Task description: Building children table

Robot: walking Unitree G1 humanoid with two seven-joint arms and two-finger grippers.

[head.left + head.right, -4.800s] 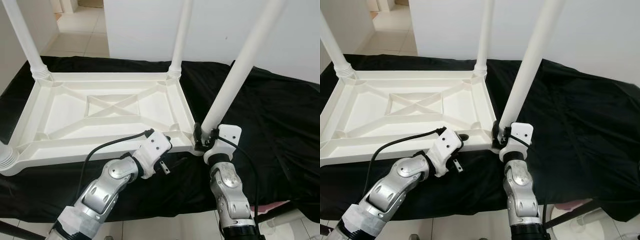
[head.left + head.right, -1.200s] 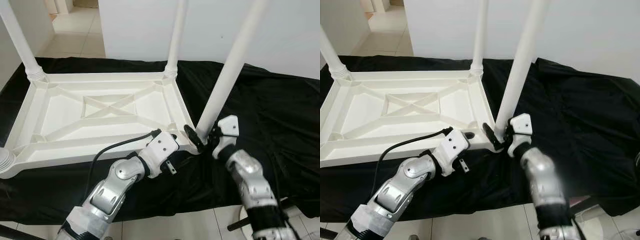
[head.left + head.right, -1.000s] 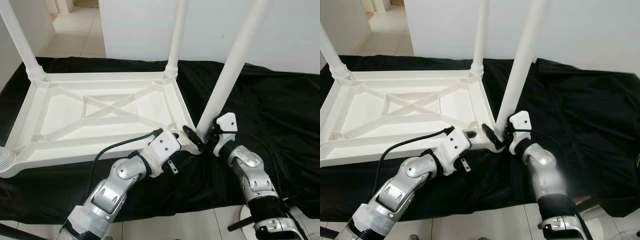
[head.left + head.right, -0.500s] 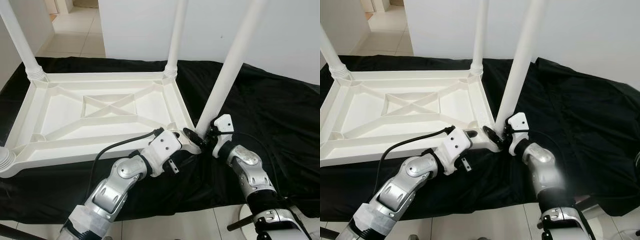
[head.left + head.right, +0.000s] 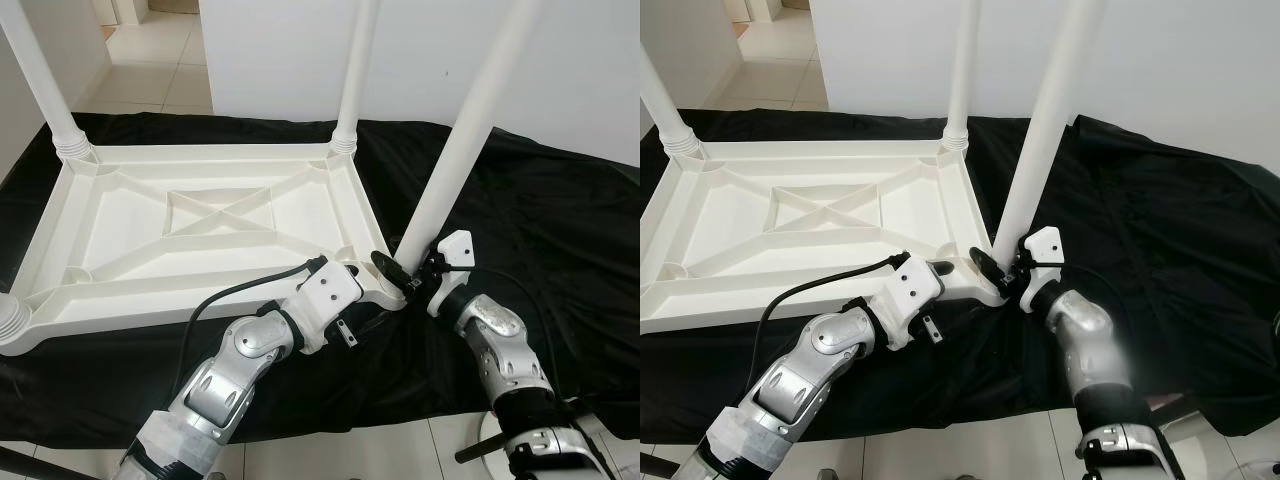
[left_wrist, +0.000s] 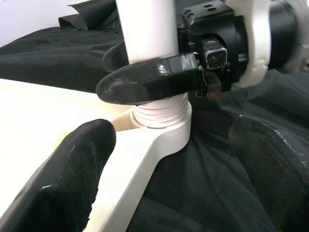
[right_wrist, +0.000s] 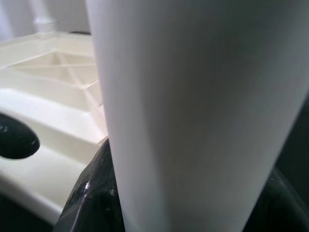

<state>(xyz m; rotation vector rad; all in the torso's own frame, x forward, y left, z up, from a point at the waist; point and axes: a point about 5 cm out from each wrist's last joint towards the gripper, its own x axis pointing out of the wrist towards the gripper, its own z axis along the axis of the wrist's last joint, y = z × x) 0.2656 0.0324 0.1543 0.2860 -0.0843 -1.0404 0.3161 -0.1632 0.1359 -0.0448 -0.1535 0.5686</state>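
Observation:
A white plastic children's table (image 5: 215, 215) lies upside down on a black cloth. Its near-right leg (image 5: 465, 135) stands in the corner socket (image 6: 161, 121), leaning right. My right gripper (image 5: 405, 272) is shut on the base of that leg, one black finger (image 6: 149, 82) crossing its front; the right wrist view has the leg (image 7: 193, 106) between the fingers. My left gripper (image 6: 171, 145) is open at the same corner, one finger (image 6: 72, 179) over the table's rim and the other (image 6: 270, 164) over the cloth. Two far legs (image 5: 355, 70) stand upright.
The black cloth (image 5: 560, 230) spreads wide to the right. A white wall (image 5: 600, 60) rises behind and tiled floor (image 5: 150, 60) shows at the far left. A ribbed leg stub (image 5: 12, 322) sits at the table's near-left corner. A black cable (image 5: 225, 295) runs from my left wrist.
Since 4.8 s ago my right forearm has swung out to the right while its gripper has turned around the leg's base. My left gripper has edged closer to the corner.

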